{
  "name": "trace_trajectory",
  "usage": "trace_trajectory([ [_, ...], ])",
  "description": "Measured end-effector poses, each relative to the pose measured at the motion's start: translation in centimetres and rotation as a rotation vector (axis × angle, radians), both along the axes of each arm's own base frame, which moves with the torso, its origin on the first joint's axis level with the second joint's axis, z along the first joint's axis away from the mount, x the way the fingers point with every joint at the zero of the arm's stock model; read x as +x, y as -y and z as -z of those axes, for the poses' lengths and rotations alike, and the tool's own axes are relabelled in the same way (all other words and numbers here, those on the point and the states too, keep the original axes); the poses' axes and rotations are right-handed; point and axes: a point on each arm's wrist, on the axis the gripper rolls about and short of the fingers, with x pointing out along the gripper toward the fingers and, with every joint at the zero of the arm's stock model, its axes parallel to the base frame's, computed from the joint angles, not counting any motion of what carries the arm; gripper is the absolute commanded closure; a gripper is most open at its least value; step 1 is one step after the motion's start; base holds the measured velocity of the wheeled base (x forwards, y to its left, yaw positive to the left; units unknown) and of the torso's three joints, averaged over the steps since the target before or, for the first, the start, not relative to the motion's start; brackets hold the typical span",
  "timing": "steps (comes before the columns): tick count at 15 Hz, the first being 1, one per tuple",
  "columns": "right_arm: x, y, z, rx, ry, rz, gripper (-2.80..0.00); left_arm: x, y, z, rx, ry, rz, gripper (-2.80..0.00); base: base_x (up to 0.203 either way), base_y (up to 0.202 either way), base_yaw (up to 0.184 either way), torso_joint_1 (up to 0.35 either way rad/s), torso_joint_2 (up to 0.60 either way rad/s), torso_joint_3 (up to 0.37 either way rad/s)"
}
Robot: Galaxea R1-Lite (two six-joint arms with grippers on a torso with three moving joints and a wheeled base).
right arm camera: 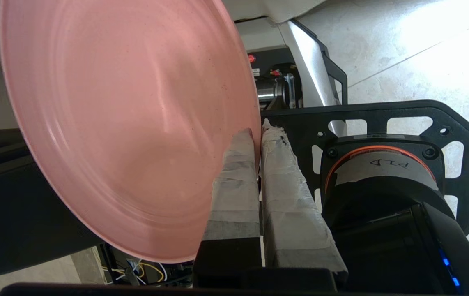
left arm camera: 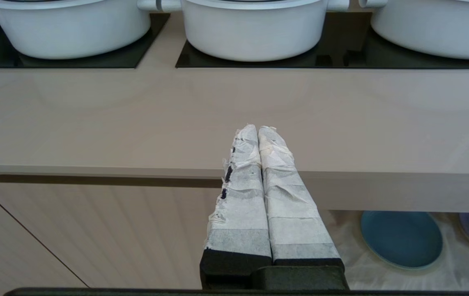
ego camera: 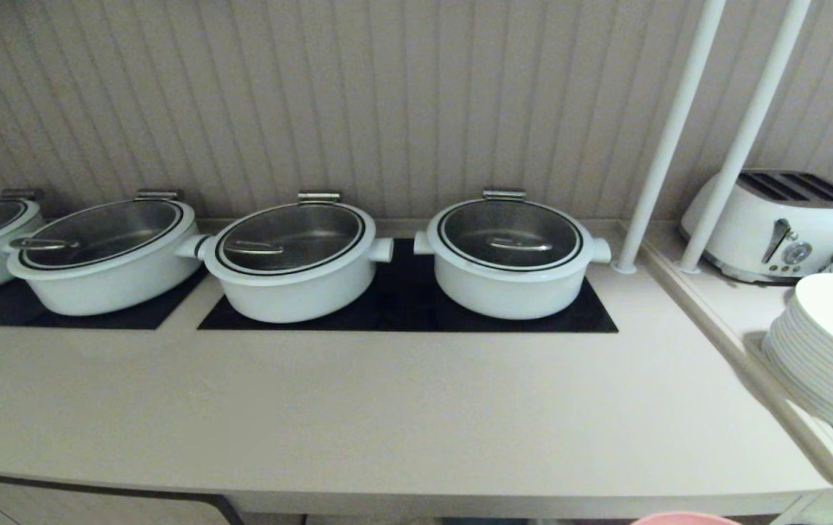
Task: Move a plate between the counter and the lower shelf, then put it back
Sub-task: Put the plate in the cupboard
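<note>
One plate (right arm camera: 127, 123) rim pinched within right tool (right arm camera: 258, 142)

Your right claw (right arm camera: 259, 142) was clamped on the rim of the pink plate (right arm camera: 127, 123), one tape-wrapped finger (right arm camera: 236, 185) lying against the plate's concave face and the other pressed to its back, with only the thin rim between them. The plate stood tilted steeply on edge, filling much of the left half of the frame, its face showing faint concentric rings. Behind the plate's gripped edge sat a black perforated metal bracket (right arm camera: 444, 131), and just in front of that a dark cylinder with an orange ring and a strip of hand-lettered tape (right arm camera: 378, 164). Beyond the bracket lay pale tiled floor (right arm camera: 415, 45). Below the plate's lower edge, loose coloured cables (right arm camera: 148, 273) showed.
</note>
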Motion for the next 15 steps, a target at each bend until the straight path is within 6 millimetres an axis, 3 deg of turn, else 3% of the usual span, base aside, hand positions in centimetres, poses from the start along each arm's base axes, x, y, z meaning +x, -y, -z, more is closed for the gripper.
trace_trajectory([
  [15,0.0,0.0,0.03,0.001,-0.001,0.002,0.0,0.0,0.0,0.0,0.0,0.0,0.0,0.0,0.0,0.0,0.0,0.0,0.0,0.0],
])
